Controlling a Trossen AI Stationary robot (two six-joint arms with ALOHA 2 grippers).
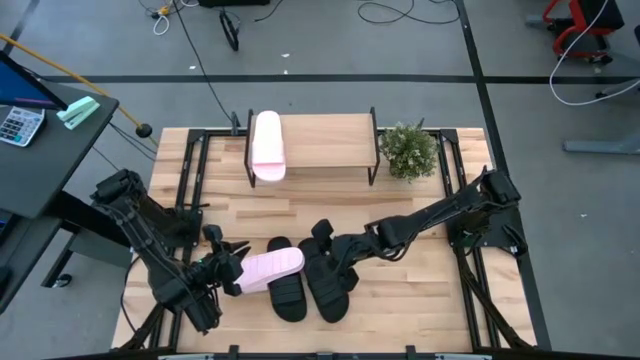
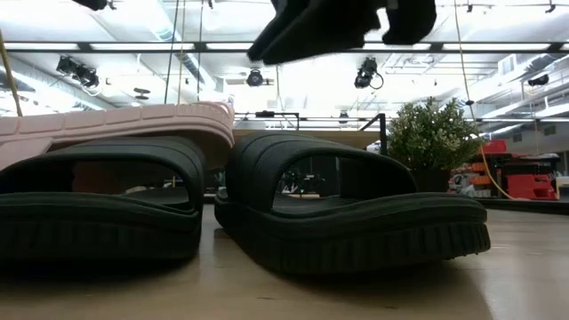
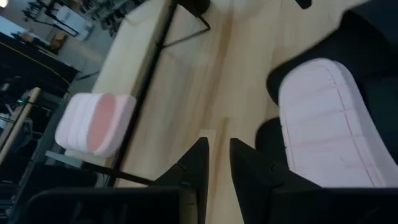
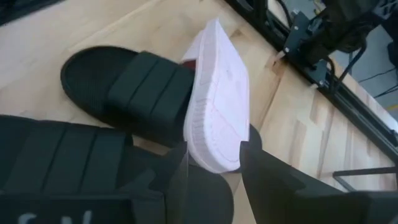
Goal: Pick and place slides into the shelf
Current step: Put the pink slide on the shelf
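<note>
The shelf (image 1: 320,140) stands at the table's far side with one pale pink slide (image 1: 268,146) lying on its plank. The second pink slide (image 1: 270,269) lies sole up, its heel end propped on a black slide (image 1: 288,298). The other black slide (image 1: 328,290) lies beside it, upright. My right gripper (image 4: 214,165) is open above the pink slide's heel end (image 4: 217,149) and hangs clear of the slides in the low view (image 2: 329,27). My left gripper (image 3: 219,163) is open by a narrow gap, beside the pink slide's other end (image 3: 323,124).
A potted plant (image 1: 408,150) stands by the shelf's right end. Black frame rails (image 1: 190,190) run along the table's left and right sides. A dark desk with a calculator (image 1: 20,125) is off the table's left. Bare wood lies between shelf and slides.
</note>
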